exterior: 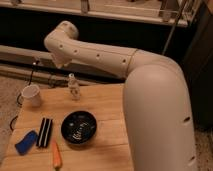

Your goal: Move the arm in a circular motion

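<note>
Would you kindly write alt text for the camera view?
The cream-white arm reaches over a wooden table holding a black bowl, white mug, small bottle, carrot and blue sponge. The gripper is out of view.

Arm [150, 80] — cream-white, smooth tubular, rounded joints, dark screw holes; tool apparently hidden.
</note>
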Robot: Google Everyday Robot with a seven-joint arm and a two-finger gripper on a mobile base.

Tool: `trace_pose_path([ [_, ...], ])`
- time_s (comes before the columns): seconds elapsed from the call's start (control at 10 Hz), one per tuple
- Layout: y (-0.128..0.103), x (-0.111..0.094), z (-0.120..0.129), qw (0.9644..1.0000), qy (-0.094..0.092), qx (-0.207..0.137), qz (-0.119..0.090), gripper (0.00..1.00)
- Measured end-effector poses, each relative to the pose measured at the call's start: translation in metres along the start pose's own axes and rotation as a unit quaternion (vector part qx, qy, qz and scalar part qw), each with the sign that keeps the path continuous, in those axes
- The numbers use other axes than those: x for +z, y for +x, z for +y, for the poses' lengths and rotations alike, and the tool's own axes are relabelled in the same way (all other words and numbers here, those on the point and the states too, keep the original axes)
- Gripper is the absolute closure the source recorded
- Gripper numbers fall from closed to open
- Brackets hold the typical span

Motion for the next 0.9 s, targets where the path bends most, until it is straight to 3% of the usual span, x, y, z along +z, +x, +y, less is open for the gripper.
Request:
trace_pose_path([
  [0.1,0.012,-0.002,-0.04,0.9989,0.007,0.047,-0.001,0.62],
  [0.2,0.034,-0.006,-0.071,0.9956,0.012,0.093,0.005,0.62],
  [0.4,0.081,-0.021,-0.091,0.9877,0.014,0.153,0.025,0.62],
  [0.5,0.12,-0.032,-0.082,0.9825,0.013,0.179,0.049,0.62],
  [0.6,0.151,-0.042,-0.067,0.9803,0.013,0.185,0.069,0.62],
  [0.8,0.229,-0.069,0.008,0.9798,0.01,0.15,0.132,0.62],
  [0.9,0.255,-0.081,0.038,0.9798,0.011,0.127,0.154,0.62],
])
